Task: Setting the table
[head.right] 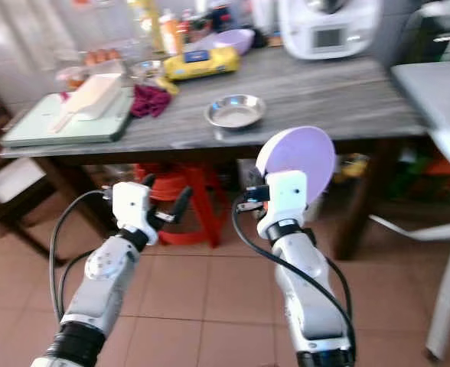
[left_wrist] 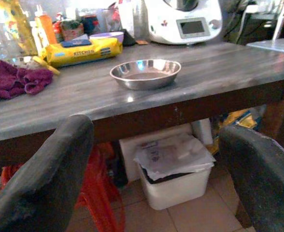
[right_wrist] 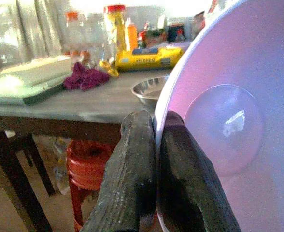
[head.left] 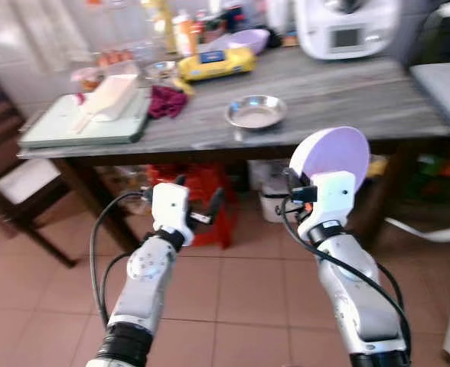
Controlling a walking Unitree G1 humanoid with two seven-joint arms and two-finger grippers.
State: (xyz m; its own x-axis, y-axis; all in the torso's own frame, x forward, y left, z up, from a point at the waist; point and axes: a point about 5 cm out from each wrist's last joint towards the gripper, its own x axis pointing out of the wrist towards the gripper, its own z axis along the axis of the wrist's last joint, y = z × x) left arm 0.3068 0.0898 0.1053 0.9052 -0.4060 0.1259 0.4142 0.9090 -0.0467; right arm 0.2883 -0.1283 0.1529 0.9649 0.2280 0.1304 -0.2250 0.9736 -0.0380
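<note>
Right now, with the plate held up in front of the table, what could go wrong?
The right hand pinches the round lilac plate only at its rim, upright, so it might slip or swing. Set down carelessly, it could knock the shallow steel bowl on the grey wooden table. The plate could also clip the table's edge.

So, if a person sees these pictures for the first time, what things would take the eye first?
First, the lilac plate, held upright on its edge by the right tool, in front of the grey table. Next, the shiny steel bowl near the table's front edge, with the yellow packet behind it. The left tool hangs open and empty, in front of the table's edge.
</note>
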